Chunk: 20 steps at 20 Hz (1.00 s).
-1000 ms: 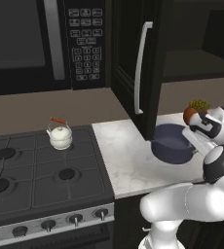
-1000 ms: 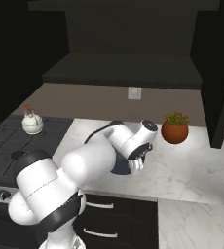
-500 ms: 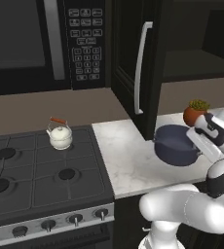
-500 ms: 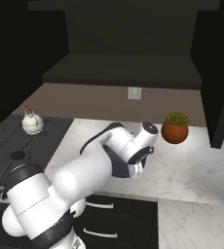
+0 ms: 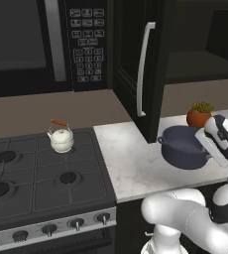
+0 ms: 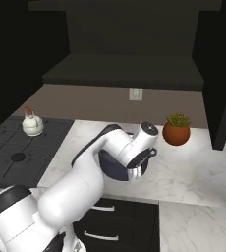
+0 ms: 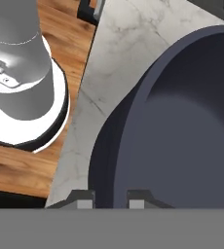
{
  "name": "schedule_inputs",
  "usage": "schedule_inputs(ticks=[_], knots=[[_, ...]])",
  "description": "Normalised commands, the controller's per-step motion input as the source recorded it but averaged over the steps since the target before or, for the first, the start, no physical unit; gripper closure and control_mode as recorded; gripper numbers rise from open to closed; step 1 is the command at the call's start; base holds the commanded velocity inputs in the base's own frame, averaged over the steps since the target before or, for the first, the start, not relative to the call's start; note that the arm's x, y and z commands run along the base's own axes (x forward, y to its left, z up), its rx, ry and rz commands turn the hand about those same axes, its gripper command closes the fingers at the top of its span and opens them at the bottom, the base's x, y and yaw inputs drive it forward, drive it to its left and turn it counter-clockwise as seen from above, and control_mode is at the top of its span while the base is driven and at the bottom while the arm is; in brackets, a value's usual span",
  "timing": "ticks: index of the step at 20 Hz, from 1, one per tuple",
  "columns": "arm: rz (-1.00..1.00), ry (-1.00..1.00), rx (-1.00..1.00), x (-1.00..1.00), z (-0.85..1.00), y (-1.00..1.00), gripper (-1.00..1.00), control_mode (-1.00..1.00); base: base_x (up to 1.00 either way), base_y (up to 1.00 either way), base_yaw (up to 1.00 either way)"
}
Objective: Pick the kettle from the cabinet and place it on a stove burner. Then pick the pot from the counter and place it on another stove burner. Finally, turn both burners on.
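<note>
Over the counter (image 5: 136,168), pincer (image 7: 111,198) apparently clamps the pot's (image 5: 184,147) rim.

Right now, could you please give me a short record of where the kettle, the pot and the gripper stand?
kettle: upright on a rear stove burner
pot: by the counter front edge, in front of the potted plant
gripper: closed on the pot's rim wall, one fingertip inside, one outside
cabinet door: open
task stage: kettle placed; pot not yet on a burner
</note>
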Motion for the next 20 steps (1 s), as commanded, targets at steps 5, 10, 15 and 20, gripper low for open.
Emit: schedule_inputs(ticks=[5, 10, 15, 20], knots=[[-0.06, 0.0, -0.03, -0.26, 0.28, 0.09, 1.0, -1.0, 0.0, 0.0, 0.0], [-0.09, -0.02, -0.06, -0.32, 0.33, 0.14, 1.0, -1.0, 0.0, 0.0, 0.0], [-0.09, -0.03, -0.06, -0.36, 0.34, 0.17, 1.0, -1.0, 0.0, 0.0, 0.0], [-0.08, -0.03, -0.07, -0.4, 0.34, 0.15, 1.0, -1.0, 0.0, 0.0, 0.0]])
